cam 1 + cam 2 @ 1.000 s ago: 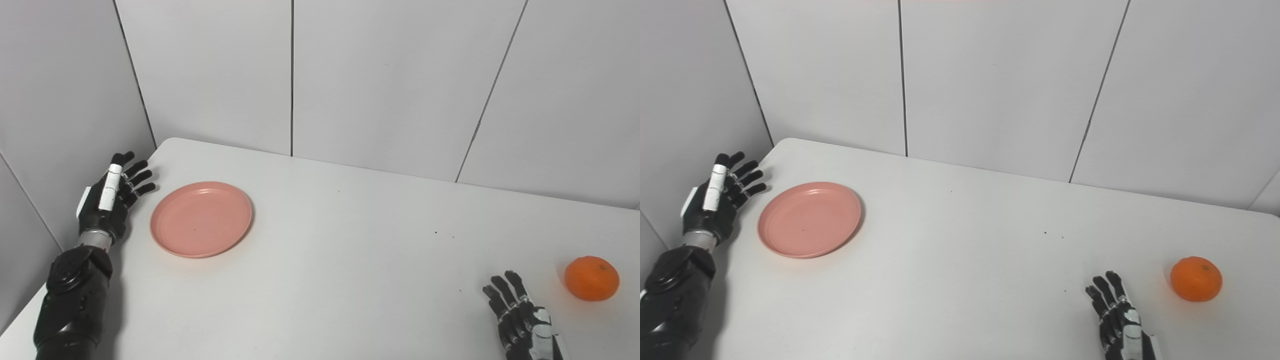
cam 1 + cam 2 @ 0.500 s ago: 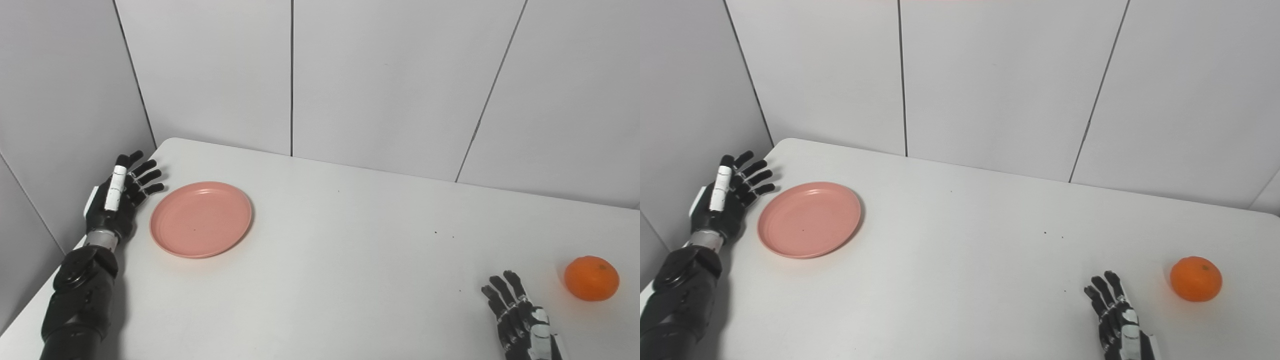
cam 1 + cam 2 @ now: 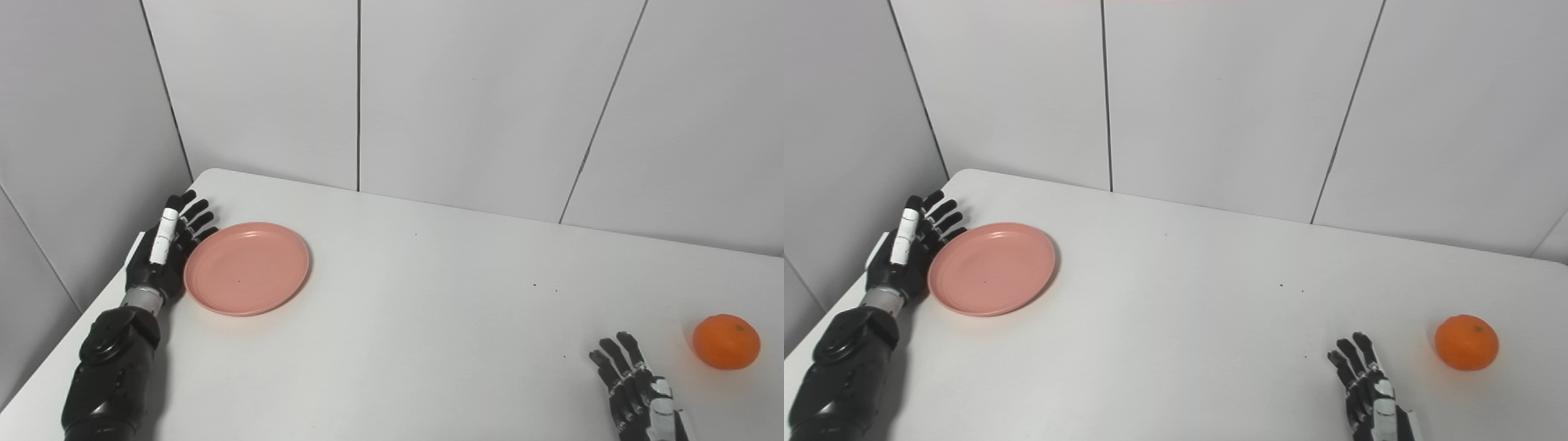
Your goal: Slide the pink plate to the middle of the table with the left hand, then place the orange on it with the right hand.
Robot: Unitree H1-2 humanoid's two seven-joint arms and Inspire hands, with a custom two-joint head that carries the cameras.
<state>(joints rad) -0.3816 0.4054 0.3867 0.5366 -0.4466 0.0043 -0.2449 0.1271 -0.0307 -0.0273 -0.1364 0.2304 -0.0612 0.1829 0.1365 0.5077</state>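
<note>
Since the earlier frames your left hand (image 3: 166, 248) has travelled rightward from the table's left edge and now stands on edge just beside the left rim of the pink plate (image 3: 247, 268); contact cannot be confirmed. Nearest you, at lower right of the frame, your right hand (image 3: 639, 395) lies where it was, on edge, palm facing left, fingers spread, holding nothing. Just beyond it, at right, the orange (image 3: 726, 342) sits unmoved on the white table (image 3: 429, 318), apart from that hand. Farther back, at left centre, the plate also sits unmoved. The left hand's fingers are straight, slightly fanned, empty, pointing toward the far wall.
</note>
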